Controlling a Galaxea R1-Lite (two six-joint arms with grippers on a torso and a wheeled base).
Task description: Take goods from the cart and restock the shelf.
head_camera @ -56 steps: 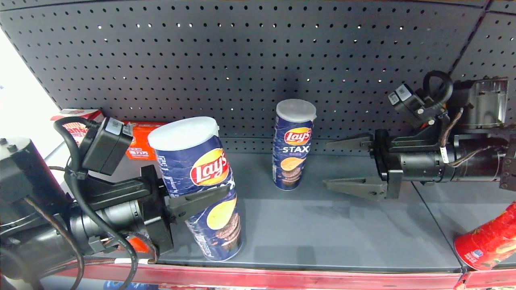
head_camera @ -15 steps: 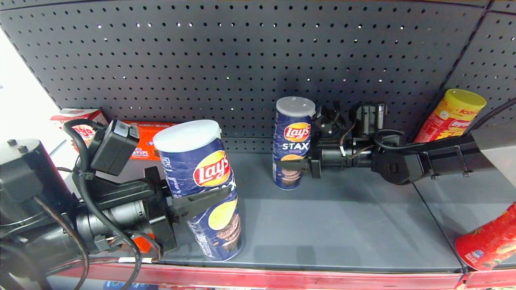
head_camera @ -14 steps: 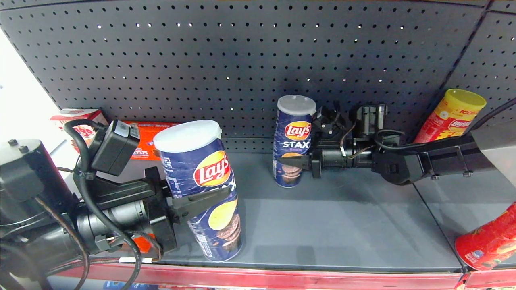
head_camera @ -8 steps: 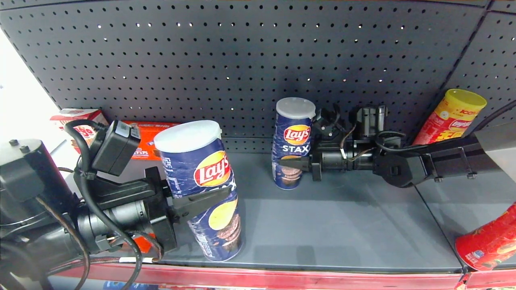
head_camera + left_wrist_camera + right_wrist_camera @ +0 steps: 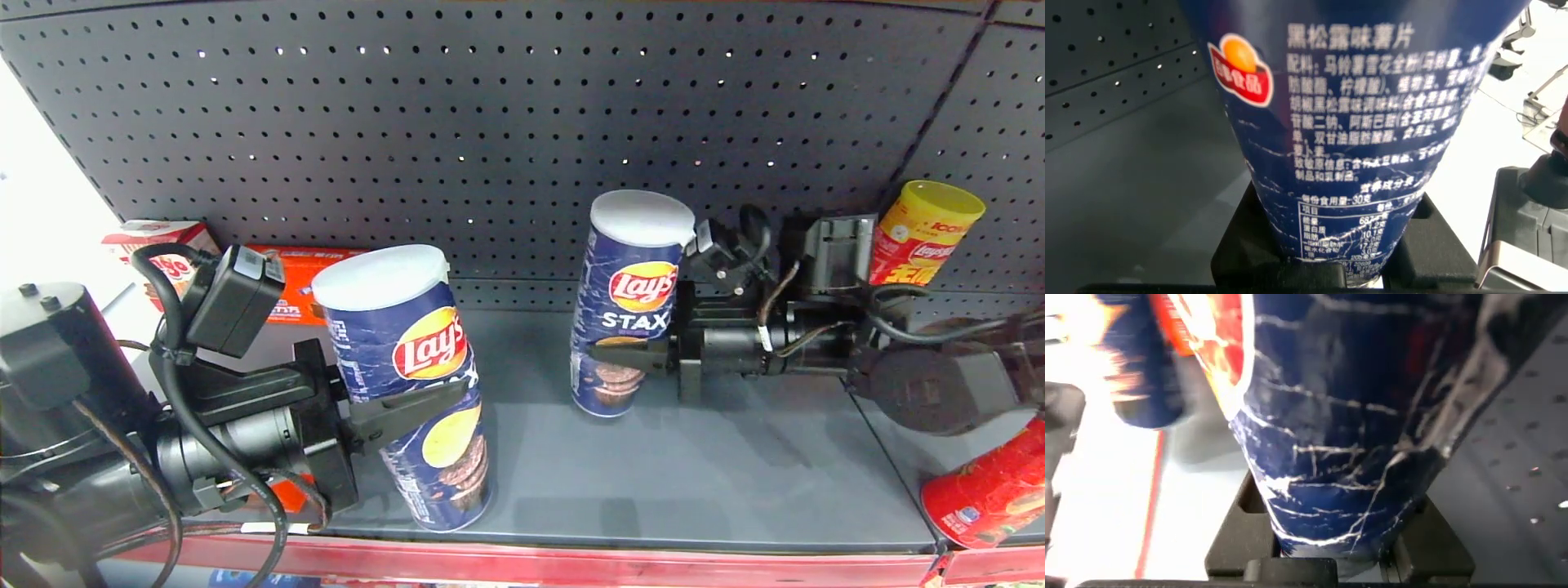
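On the shelf, toward the middle, the far can is held by the right gripper, whose fingers are closed on its lower half; this can is slightly tilted. At the left, close to the front edge, the near can is clamped in the same way by the left gripper, and it leans too. If either is released while leaning, it may be toppled, and the near can could be lost over the red lip. The yellow can, just beside the right arm, might be knocked. On both blue labels a round red-and-yellow logo, white letters and pictured crisps are seen; the print is not read off.
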